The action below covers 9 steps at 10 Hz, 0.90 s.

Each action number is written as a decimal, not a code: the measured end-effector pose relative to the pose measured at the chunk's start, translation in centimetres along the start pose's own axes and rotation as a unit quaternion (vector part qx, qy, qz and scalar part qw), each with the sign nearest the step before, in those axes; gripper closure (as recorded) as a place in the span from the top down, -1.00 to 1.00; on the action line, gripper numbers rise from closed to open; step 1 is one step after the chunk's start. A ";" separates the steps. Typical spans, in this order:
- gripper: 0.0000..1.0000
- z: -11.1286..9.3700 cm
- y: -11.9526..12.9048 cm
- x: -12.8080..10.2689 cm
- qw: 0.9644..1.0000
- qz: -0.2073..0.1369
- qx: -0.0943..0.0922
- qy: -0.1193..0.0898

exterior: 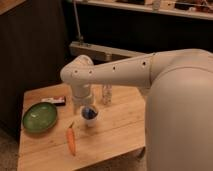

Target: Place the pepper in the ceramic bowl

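Gripper [81, 108] centre-left, beside cup [90, 114], likely lining up for pickup; part open. Pepper [71, 140] below it on table, bowl [39, 117] at left.

"What sort of place is this?"

"A lab or test room rather than a home kitchen. The end effector [82, 105] of a big white robot arm hangs low over a plain wooden worktop [117, 135], just beside a small cup [90, 114]."

"What else shows it?"

"Behind the end effector a grey metal rail [102, 51] runs before dark walls [30, 45], with a thin pole [77, 22] rising from it. Farther back and above, a long shelf [145, 7] carries blurred clutter. Left of the end effector sits a green bowl [40, 116], and in front of it an orange pepper [71, 141], both on bare wood."
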 end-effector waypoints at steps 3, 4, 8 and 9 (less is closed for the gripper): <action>0.30 0.0 0.0 0.0 1.000 0.000 0.000 0.000; 0.30 0.0 0.0 0.0 1.000 0.000 0.000 0.000; 0.30 -0.1 0.1 0.0 1.000 -0.001 0.000 -0.001; 0.30 -0.6 0.5 0.1 1.000 -0.016 -0.007 -0.013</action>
